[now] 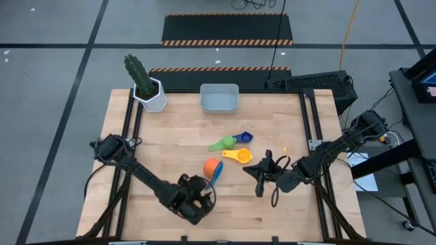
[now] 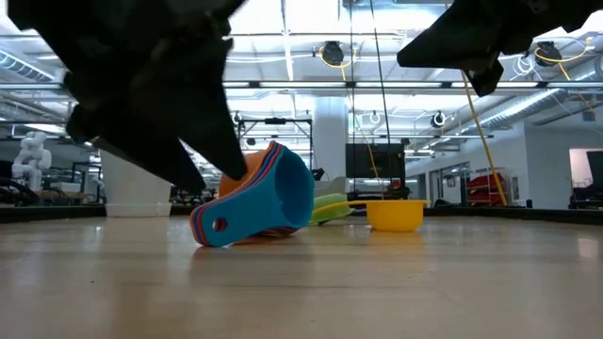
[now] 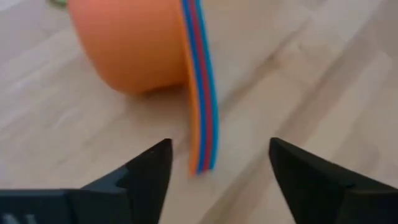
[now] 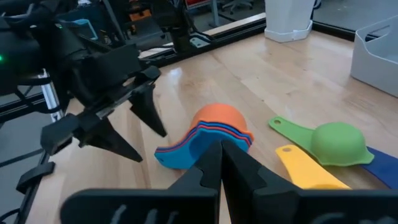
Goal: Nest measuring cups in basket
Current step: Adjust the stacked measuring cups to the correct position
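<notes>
a nested stack of plastic measuring cups, orange outermost with red and blue rims (image 1: 213, 168), lies on its side on the wooden desk (image 1: 170, 143), at 6 o'clock from the pale grey-blue rectangular plastic basket (image 1: 219, 99). the left claw (image 1: 197, 199) stands released around the stack's handles, not touching. the green cup (image 1: 223, 143) and yellow cup (image 1: 238, 156) lie at 1 o'clock of the stack. the right claw (image 1: 259, 182) is clenched, empty.

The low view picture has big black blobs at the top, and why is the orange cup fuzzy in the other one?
In the low view, the black shapes are the arms, close to the camera and dark against bright ceiling lights. In the left wrist view, the orange plastic measuring cup stack sits very near the lens, so it blurs; the open left pincer looks sharper.
</notes>
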### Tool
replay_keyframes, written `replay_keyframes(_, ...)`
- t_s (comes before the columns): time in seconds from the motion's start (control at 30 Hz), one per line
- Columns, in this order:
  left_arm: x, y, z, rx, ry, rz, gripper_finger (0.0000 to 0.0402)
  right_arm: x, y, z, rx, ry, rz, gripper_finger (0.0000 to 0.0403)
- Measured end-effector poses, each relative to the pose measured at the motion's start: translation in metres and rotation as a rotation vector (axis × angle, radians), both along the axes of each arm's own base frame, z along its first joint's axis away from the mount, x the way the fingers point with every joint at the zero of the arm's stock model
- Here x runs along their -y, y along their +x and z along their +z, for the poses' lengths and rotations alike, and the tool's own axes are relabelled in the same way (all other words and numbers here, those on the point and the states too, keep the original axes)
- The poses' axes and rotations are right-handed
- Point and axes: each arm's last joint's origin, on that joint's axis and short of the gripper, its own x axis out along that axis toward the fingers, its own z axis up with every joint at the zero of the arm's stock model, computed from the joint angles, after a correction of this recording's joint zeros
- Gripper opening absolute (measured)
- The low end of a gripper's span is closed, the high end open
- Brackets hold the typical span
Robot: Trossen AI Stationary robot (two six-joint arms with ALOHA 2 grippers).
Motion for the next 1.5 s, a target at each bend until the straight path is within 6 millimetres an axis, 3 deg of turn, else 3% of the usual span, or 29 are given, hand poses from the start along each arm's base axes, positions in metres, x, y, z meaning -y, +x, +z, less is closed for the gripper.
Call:
replay_keyframes(0.1,-0.008,0.001,-0.003,-0.008,0.002,0.045,0.0301,0.001,0.001,0.0,0.001,-0.002,-0.006,0.0)
replay_keyframes(0.23,-0.018,0.003,-0.008,-0.028,0.02,0.059,0.0315,0.005,0.003,0.0,-0.002,-0.016,-0.017,0.0)
replay_keyframes(0.6,-0.034,0.002,-0.03,-0.004,0.022,0.031,0.0279,0.02,0.009,0.0,-0.021,-0.058,-0.063,0.0)
replay_keyframes(0.77,-0.041,-0.002,-0.038,-0.058,0.03,-0.022,0.0221,0.024,0.011,-0.001,-0.035,-0.074,-0.075,0.0)
replay_keyframes(1.07,-0.045,-0.002,-0.041,-0.099,0.095,-0.112,0.0042,0.029,0.012,-0.002,-0.044,-0.077,-0.093,0.0)
replay_keyframes(1.3,-0.044,-0.002,-0.037,-0.111,0.084,-0.152,0.004,0.029,0.012,-0.002,-0.044,-0.078,-0.093,0.0)
replay_keyframes(1.5,-0.039,-0.007,-0.01,-0.092,-0.004,-0.273,0.0043,0.029,0.012,-0.002,-0.049,-0.081,-0.088,0.0)
